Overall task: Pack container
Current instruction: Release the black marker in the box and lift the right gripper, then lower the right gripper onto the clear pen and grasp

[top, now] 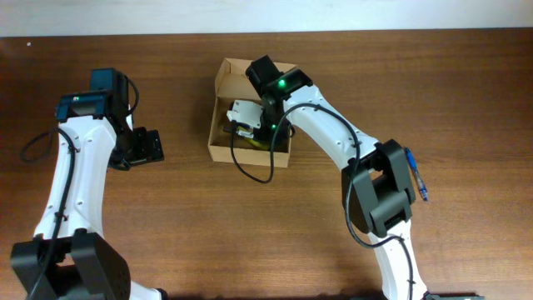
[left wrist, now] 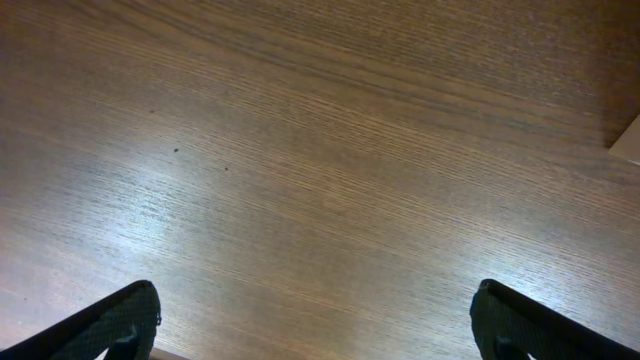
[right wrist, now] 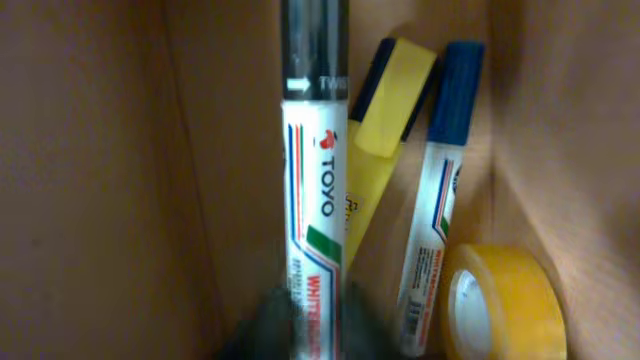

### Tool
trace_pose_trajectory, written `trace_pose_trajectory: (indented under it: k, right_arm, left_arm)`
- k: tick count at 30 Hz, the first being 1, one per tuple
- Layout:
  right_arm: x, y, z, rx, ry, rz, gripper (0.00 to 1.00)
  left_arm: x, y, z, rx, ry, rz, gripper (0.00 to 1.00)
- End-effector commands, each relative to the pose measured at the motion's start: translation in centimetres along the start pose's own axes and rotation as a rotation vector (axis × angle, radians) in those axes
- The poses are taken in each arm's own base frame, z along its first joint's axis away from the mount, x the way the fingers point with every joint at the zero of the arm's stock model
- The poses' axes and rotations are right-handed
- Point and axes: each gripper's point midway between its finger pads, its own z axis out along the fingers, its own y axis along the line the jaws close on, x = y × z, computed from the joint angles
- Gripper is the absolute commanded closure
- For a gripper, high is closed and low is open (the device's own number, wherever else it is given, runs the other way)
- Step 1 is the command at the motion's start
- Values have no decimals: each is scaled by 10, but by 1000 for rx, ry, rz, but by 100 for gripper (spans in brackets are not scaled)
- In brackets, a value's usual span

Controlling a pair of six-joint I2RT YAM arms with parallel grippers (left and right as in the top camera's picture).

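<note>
Brown wood-grain table [top: 466, 92] fills the overhead view, and the container [top: 223, 83] – a tan cardboard box, flap lid standing open at its far side – sits near the middle of the far half. My right arm [top: 333, 133] bends over it with the wrist down inside; my left gripper [top: 148, 146] hangs over bare wood well to the box's left. A blue pen [top: 419, 175] lies just beside my right elbow. Through my left wrist I see wood and a corner of the box at the right edge, my two fingers [left wrist: 120, 320] spread wide at the bottom corners, touching nothing. Through my right wrist I look along the box's cardboard wall: my right gripper [right wrist: 305, 325], blurred, is pinched on a whiteboard marker [right wrist: 315, 200] with a black cap – beside it lie a yellow highlighter [right wrist: 385, 120], a blue-capped marker [right wrist: 440, 190] and a yellow tape roll [right wrist: 505, 300].
</note>
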Motion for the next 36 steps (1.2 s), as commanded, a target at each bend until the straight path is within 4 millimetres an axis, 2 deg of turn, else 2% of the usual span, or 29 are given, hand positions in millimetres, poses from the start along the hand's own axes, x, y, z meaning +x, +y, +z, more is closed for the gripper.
trace_pose_trajectory:
  k: [1, 3, 5, 7, 10, 14, 17, 19, 21, 24, 26, 28, 31, 33, 36]
  right_arm:
    - [6, -6, 2, 22, 23, 26, 69]
    - [4, -13, -6, 59, 29, 65, 69]
    - [-5, -18, -22, 83, 1, 90, 67]
    - [-15, -23, -44, 115, -34, 98, 55]
    - [-31, -36, -94, 206, -94, 178, 43]
    - [-37, -49, -162, 365, -162, 271, 40]
    - [-28, -50, -215, 449, -228, 325, 37]
    - [-14, -55, -246, 487, -275, 386, 37]
    - [4, -60, -273, 518, -323, 433, 37]
    - [43, -67, -299, 555, -367, 511, 37]
    - [74, -74, -305, 588, -382, 610, 37]
    - [109, -75, -295, 600, -357, 688, 37]
    - [155, -71, -259, 542, -290, 869, 37]
    - [175, -62, -230, 471, -234, 951, 37]
    - [197, -47, -188, 385, -137, 1004, 30]
  left_arm:
    - [1, 0, -1, 7, -2, 9, 0]
    - [1, 0, -1, 7, -2, 8, 0]
    - [1, 0, -1, 7, -2, 8, 0]
    - [1, 0, -1, 7, -2, 8, 0]
    - [1, 0, -1, 7, -2, 8, 0]
    - [1, 0, -1, 7, -2, 9, 0]
    - [1, 0, -1, 7, -2, 8, 0]
    - [1, 0, -1, 7, -2, 8, 0]
    - [1, 0, -1, 7, -2, 8, 0]
    - [1, 0, -1, 7, -2, 9, 0]
    - [1, 0, -1, 7, -2, 8, 0]
    - [1, 0, -1, 7, -2, 8, 0]
    - [1, 0, -1, 7, -2, 9, 0]
    - [1, 0, -1, 7, -2, 9, 0]
    - [1, 0, -1, 7, -2, 9, 0]
